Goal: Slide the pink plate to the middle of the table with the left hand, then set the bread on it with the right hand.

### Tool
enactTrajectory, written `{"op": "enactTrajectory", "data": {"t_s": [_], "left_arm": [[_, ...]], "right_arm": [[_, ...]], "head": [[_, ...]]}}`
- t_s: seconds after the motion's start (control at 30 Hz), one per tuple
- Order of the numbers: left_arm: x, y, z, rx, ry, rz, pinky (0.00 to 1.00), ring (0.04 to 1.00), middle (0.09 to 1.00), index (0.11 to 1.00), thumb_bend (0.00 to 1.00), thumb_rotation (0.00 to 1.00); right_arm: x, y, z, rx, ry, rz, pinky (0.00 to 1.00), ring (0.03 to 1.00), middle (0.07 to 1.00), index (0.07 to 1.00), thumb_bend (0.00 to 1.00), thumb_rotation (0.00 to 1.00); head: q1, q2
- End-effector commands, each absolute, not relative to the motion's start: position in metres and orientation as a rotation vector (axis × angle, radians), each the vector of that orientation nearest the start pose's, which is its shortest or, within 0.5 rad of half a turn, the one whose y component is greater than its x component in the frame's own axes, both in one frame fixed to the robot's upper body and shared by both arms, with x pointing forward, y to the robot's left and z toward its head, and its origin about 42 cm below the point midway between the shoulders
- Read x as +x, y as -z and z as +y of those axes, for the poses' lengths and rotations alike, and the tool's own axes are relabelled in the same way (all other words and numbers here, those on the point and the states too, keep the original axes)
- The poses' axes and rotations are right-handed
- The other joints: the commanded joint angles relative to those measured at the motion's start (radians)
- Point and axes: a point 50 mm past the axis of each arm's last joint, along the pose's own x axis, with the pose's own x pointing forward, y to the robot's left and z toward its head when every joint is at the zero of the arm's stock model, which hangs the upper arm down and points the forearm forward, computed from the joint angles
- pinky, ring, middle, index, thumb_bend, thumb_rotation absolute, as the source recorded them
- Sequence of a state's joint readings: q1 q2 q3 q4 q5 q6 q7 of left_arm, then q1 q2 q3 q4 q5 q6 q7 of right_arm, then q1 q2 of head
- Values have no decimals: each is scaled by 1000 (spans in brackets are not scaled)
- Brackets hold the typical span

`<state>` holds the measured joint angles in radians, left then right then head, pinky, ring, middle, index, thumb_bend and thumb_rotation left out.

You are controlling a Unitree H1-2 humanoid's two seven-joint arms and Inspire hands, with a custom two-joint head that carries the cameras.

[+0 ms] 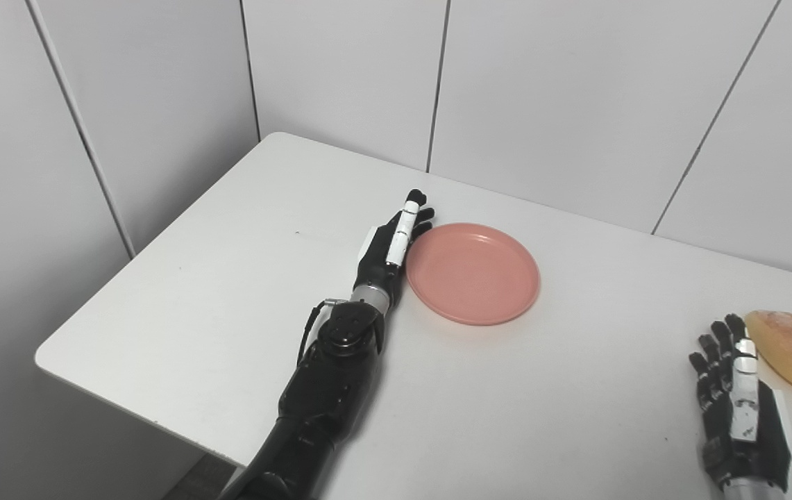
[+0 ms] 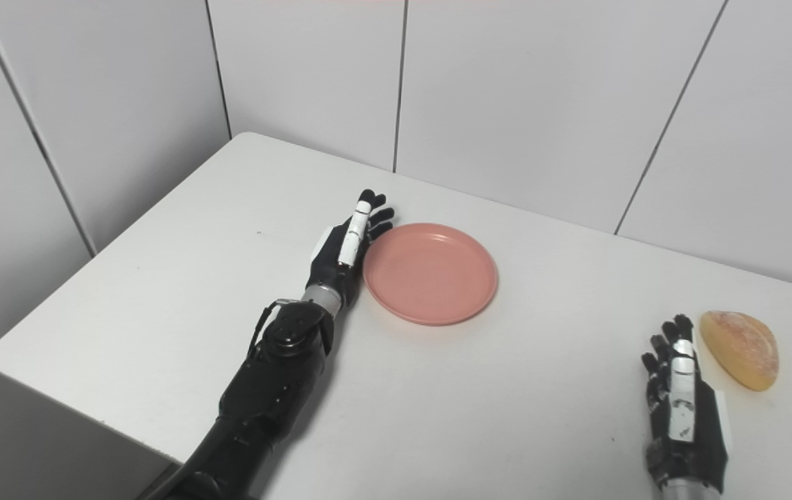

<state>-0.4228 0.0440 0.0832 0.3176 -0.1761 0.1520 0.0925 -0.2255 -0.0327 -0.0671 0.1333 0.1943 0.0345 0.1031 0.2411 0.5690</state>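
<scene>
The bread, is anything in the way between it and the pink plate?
Yes. The right hand's fingers are between the bread and the pink plate. The right hand waits beside the bread.
</scene>
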Motion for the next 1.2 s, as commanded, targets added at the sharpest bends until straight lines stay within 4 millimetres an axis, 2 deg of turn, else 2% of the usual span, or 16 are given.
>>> {"op": "enactTrajectory", "data": {"t_s": [0.0, 0.23, 0.4, 0.5, 0.77, 1.0, 1.17], "left_arm": [[420, -155, 200, -157, 21, 35, 863, 882, 867, 865, 677, 1000], [411, -149, 190, -197, 74, 50, 890, 884, 867, 864, 652, 1000], [403, -151, 185, -196, 104, 59, 882, 881, 864, 862, 615, 1000], [400, -151, 185, -206, 106, 60, 878, 879, 865, 860, 615, 1000], [391, -148, 179, -223, 98, 47, 863, 863, 847, 842, 604, 1000], [383, -147, 170, -230, 131, 39, 889, 891, 874, 866, 588, 1000], [381, -146, 166, -238, 145, 33, 896, 899, 885, 878, 585, 1000]], "right_arm": [[367, -151, -205, 171, -114, -135, 1000, 1000, 1000, 1000, 750, 896], [367, -154, -193, 171, -105, -136, 1000, 1000, 1000, 1000, 710, 904], [366, -156, -185, 157, -100, -143, 1000, 1000, 1000, 1000, 683, 929], [367, -156, -181, 147, -105, -151, 1000, 1000, 1000, 1000, 670, 941], [370, -156, -166, 145, -127, -155, 1000, 1000, 1000, 1000, 620, 985], [371, -158, -159, 132, -143, -136, 1000, 1000, 1000, 1000, 643, 991], [372, -157, -157, 129, -143, -137, 1000, 1000, 1000, 1000, 657, 964]], "head": [[-13, 4], [-103, 24], [-173, 41], [-201, 46], [-328, 58], [-386, 62], [-397, 64]]}}
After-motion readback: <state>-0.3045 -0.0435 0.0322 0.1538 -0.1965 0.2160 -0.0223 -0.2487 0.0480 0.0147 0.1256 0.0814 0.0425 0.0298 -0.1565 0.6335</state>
